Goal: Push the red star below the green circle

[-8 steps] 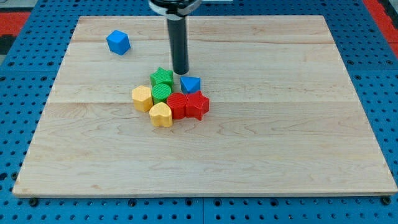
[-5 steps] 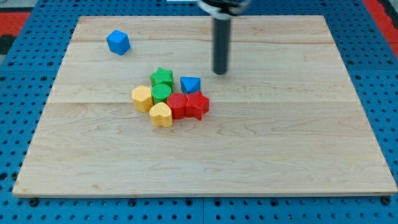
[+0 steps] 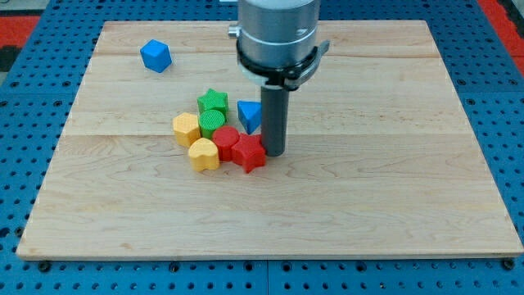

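Observation:
The red star (image 3: 249,153) lies near the board's middle, at the right end of a tight cluster. My tip (image 3: 273,153) touches its right side. The green circle (image 3: 212,123) sits up and to the left of the star. A second red block (image 3: 225,142) lies between them, just below the green circle. A green star (image 3: 213,102) is above the circle. Two yellow blocks (image 3: 187,129) (image 3: 203,153) flank the cluster's left side. A blue block (image 3: 250,115) sits just left of the rod, partly hidden by it.
A blue cube (image 3: 155,56) stands alone near the board's top left. The wooden board (image 3: 368,188) rests on a blue pegboard surface.
The rod moved right, then down to the red star's right side. The red star, the other red block and the lower yellow block have shifted left and slightly down.

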Available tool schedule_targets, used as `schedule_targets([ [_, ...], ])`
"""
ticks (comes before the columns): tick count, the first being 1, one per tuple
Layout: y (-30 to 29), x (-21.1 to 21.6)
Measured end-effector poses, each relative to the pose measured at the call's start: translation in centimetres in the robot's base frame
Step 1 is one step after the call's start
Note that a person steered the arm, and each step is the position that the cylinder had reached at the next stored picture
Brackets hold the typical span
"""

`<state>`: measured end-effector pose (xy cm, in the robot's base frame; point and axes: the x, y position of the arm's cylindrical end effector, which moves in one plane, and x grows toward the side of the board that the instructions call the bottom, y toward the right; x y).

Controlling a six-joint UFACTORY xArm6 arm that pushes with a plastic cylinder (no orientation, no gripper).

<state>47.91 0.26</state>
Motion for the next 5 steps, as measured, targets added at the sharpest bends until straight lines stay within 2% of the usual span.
schedule_targets([
  [1,-2.7,1.1],
  [2,-0.6,2.6],
  [4,-5.4,2.8],
  [5,-3.6,3.6],
])
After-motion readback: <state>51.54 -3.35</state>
